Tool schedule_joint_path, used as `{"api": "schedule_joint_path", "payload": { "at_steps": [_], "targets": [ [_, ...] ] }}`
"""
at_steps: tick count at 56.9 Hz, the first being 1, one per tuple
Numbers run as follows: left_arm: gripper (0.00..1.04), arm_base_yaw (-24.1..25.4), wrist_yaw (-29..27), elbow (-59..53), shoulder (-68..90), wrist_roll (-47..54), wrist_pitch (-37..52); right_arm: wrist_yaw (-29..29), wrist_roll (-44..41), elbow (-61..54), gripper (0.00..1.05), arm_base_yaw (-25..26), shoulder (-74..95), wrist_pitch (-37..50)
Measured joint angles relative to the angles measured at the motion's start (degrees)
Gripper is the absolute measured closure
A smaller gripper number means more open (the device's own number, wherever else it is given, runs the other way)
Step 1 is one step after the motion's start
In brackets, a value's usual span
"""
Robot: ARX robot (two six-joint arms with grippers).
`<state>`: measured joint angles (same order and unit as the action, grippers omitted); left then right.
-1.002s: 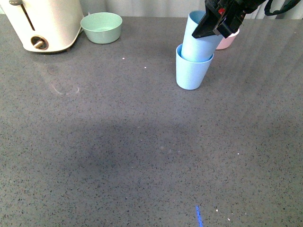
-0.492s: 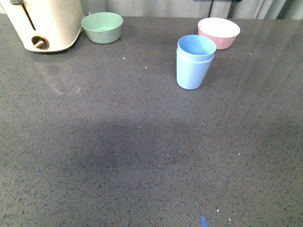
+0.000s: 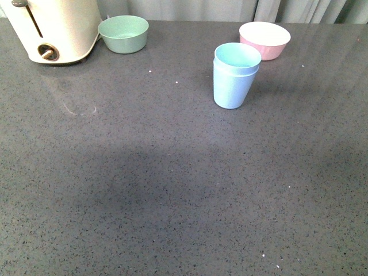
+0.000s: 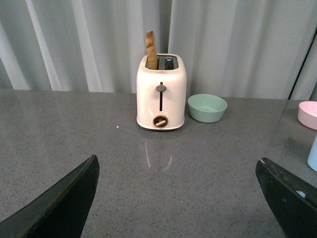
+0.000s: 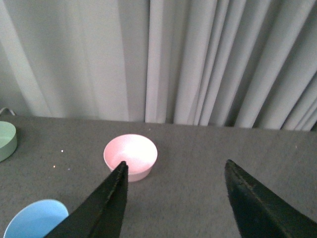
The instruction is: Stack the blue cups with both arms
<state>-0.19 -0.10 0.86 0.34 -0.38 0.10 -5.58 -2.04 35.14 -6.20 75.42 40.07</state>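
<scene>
The two pale blue cups (image 3: 234,76) stand nested, one inside the other, upright on the grey table, right of centre at the back in the front view. Neither arm shows in the front view. The stack's rim shows in the right wrist view (image 5: 34,218), and a sliver of it shows at the edge of the left wrist view (image 4: 313,153). My right gripper (image 5: 176,168) is open and empty, held above the table beside the stack. My left gripper (image 4: 178,166) is open and empty, well away from the cups, facing the toaster.
A cream toaster (image 3: 54,29) with a slice of toast (image 4: 151,49) stands at the back left. A mint-green bowl (image 3: 123,33) sits beside it. A pink bowl (image 3: 265,39) sits just behind the cups. Grey curtains (image 5: 198,59) hang behind the table.
A few seconds ago my right gripper held the upper cup tilted in the lower one. It has let go and left the front view; the cup now sits nested and upright.
</scene>
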Motion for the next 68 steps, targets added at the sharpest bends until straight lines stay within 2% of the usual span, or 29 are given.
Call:
{"api": "schedule_joint_path", "payload": {
  "at_steps": [14,21,23,29,43,64,68],
  "targets": [
    [0.09,0.00,0.11,0.00,0.00,0.00,0.00,1.40,1.20,-12.39,1.03,2.01,-8.20,4.02],
    [0.09,0.00,0.09,0.00,0.00,0.00,0.00,2.62,1.40,-16.81,1.03,2.60,-11.72,4.70],
    [0.09,0.00,0.09,0.00,0.00,0.00,0.00,5.03,1.38,-18.25,1.03,4.09,-13.11,4.72],
    [0.09,0.00,0.09,0.00,0.00,0.00,0.00,5.18,1.42,-21.22,1.03,5.99,-16.17,4.72],
    [0.09,0.00,0.09,0.00,0.00,0.00,0.00,5.62,1.42,-28.09,1.03,6.12,-26.36,1.38],
    [0.09,0.00,0.09,0.00,0.00,0.00,0.00,5.62,1.42,-32.09,1.03,6.12,-37.57,-5.77],
    [0.09,0.00,0.11,0.00,0.00,0.00,0.00,5.49,1.44,-33.77,1.03,6.12,-38.58,-4.31]
  ]
}}
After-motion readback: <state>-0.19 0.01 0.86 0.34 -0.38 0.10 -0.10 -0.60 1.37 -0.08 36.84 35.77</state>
